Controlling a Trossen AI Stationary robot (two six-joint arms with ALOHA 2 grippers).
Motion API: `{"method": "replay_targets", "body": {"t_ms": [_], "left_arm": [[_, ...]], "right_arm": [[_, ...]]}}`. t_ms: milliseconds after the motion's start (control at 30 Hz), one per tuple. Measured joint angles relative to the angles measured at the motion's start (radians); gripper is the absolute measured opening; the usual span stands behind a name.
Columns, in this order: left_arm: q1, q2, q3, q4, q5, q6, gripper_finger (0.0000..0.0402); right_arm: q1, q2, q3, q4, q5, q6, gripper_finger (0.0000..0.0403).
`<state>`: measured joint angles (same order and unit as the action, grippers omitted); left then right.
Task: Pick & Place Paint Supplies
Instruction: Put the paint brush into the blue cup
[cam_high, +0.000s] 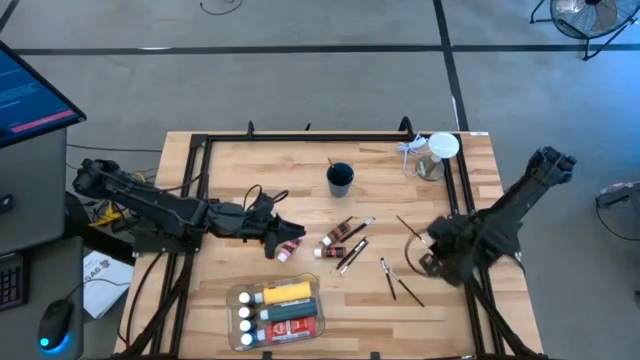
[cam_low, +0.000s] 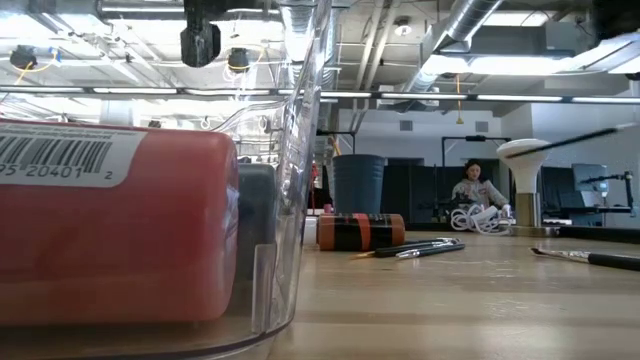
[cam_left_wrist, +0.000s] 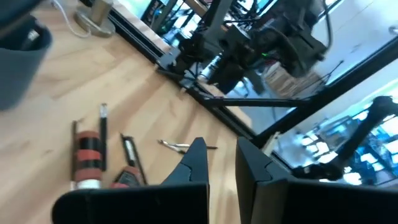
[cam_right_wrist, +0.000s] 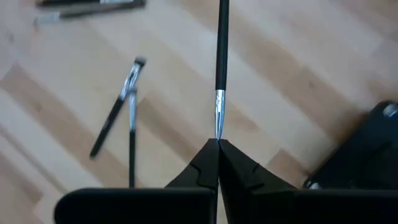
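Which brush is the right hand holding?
The brush pinched by its bristle end in the right hand, handle pointing away. The two crossed brushes lie loose on the table beside it.

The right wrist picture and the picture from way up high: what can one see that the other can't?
Only the right wrist view shows up close that the right tool is shut on a thin brush, pinching its metal end.

Only the high view shows the whole table: the left tool by a red tube, the dark cup, the clear tray with the yellow bottle, and the white-topped lamp.

Both show the wooden tabletop and two crossed brushes lying loose.
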<state>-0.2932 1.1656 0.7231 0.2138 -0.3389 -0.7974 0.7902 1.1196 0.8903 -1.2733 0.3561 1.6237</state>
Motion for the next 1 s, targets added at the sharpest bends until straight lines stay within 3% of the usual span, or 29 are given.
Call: {"method": "replay_targets", "body": {"t_ms": [333,600,767,1000], "left_arm": [[-0.090,0.000,0.000,0.189,-0.078,-0.040,0.0000],[-0.112,0.000,0.000,0.208,-0.080,-0.094,0.0000],[-0.112,0.000,0.000,0.208,-0.072,-0.123,0.0000],[-0.093,0.000,0.000,0.208,0.019,-0.128,0.0000]], "right_arm": [[-0.350,-0.035,0.005,0.071,-0.118,-0.397,0.0000],[-0.633,-0.033,0.016,0.190,-0.308,-0.601,0.0000],[-0.802,0.021,0.114,0.189,-0.372,-0.700,0.0000],[-0.998,0.207,0.379,0.163,-0.492,-0.900,0.0000]]}}
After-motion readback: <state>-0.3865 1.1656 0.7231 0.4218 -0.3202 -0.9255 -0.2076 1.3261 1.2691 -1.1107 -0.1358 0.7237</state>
